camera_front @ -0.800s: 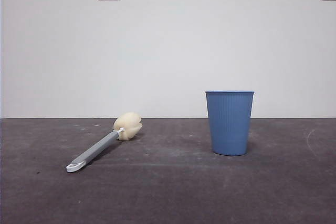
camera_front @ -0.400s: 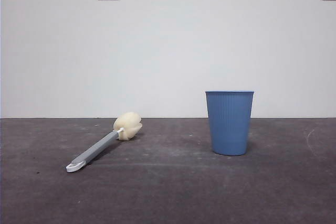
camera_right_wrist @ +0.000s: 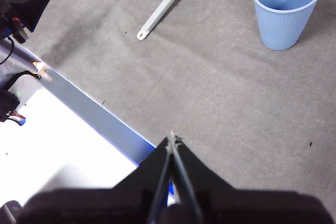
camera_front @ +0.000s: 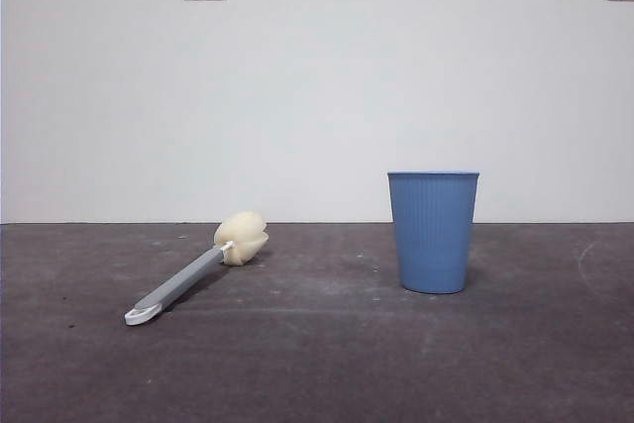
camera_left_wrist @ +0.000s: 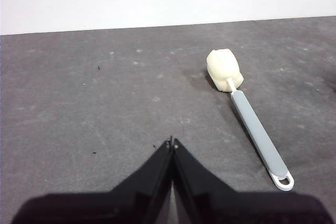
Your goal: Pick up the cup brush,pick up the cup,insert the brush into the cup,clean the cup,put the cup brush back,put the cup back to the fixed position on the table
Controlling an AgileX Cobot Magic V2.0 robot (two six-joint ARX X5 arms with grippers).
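I see the table (camera_front: 317, 364) spread wide and dark below both my arms, which wait above it, out of the front view. My left gripper (camera_left_wrist: 171, 142) hovers with its jaws pressed together, holding nothing, the brush (camera_left_wrist: 247, 119) lying flat on the table near it. My right gripper (camera_right_wrist: 171, 136) hangs high over the table's edge, jaws together and empty, well apart from the cup (camera_right_wrist: 286, 8). In the front view the cup (camera_front: 433, 231) stands upright, and the brush (camera_front: 198, 271) lies apart from it, sponge head toward the wall.
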